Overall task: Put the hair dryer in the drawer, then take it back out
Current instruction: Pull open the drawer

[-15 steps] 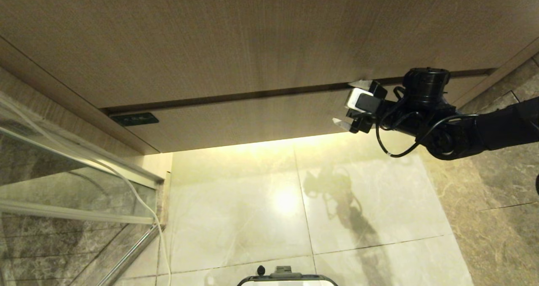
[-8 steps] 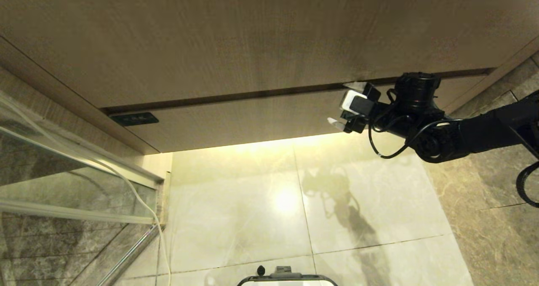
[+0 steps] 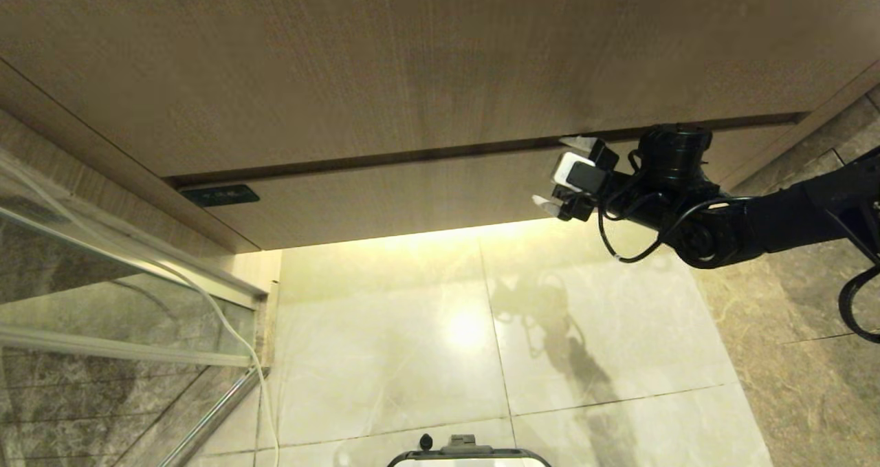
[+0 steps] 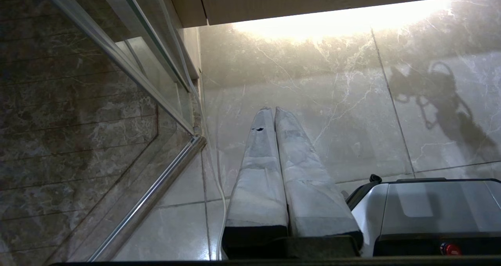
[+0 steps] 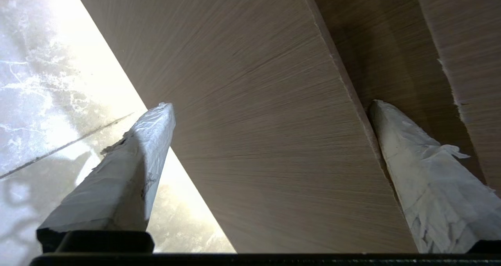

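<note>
Light wood grain covered the tall panel point(image 3: 426, 61) and, beneath it, the closed drawer point(image 3: 412, 199), whose plain, handleless front carried a small dark label point(image 3: 220, 194) too small to be read. The right tool point(image 3: 560, 175) was spread wide, straddling that front's upper edge. The left tool point(image 4: 274, 111) was pressed together above the marble floor point(image 3: 412, 343).

Glossy marble tile floor point(image 3: 412, 357) beneath the closed wooden drawer point(image 3: 412, 199).
</note>
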